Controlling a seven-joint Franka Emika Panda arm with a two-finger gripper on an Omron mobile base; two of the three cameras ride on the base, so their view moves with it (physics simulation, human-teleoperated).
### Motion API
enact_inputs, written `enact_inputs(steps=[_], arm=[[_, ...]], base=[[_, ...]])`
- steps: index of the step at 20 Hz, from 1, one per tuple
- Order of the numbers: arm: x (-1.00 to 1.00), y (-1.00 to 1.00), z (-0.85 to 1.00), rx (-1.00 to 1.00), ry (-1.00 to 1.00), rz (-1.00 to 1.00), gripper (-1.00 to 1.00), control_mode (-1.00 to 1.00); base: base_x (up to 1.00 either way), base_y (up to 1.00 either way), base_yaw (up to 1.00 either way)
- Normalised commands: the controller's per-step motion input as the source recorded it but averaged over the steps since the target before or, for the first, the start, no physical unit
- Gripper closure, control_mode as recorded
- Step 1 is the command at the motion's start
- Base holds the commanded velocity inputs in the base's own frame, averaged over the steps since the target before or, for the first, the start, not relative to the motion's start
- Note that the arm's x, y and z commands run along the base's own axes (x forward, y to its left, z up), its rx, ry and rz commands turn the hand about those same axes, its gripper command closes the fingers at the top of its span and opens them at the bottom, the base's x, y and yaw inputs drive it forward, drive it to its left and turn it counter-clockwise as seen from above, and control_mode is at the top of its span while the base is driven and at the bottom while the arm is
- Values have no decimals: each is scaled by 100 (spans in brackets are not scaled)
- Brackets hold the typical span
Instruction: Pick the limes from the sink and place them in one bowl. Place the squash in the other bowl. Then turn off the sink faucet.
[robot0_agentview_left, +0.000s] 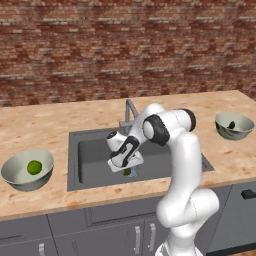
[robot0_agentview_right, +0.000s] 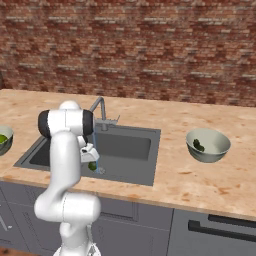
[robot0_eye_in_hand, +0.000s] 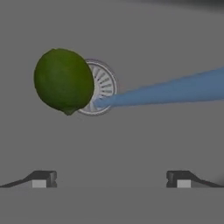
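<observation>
I see one lime in the sink beside the drain, another lime in the left bowl, the squash in the right bowl.

green lime, dk grey sink, red brick wall.

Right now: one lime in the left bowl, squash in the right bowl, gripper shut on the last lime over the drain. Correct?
Not quite. In the hand view the gripper is open and empty; the last lime lies free in the sink by the drain. The rest holds.
</observation>
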Motion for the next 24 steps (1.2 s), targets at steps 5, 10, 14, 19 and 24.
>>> enact_inputs(steps=[5,10,14,19,24], arm=[[33,0,-21,0,1,0,-100,-100],[36,0,-21,0,0,0,-100,-100],[33,0,-21,0,0,0,-100,-100],[29,0,-19,0,0,0,-100,-100],[29,3,-21,0,0,0,-100,-100]], base=[[0,0,0],[0,0,0],[0,0,0],[0,0,0],[0,0,0]])
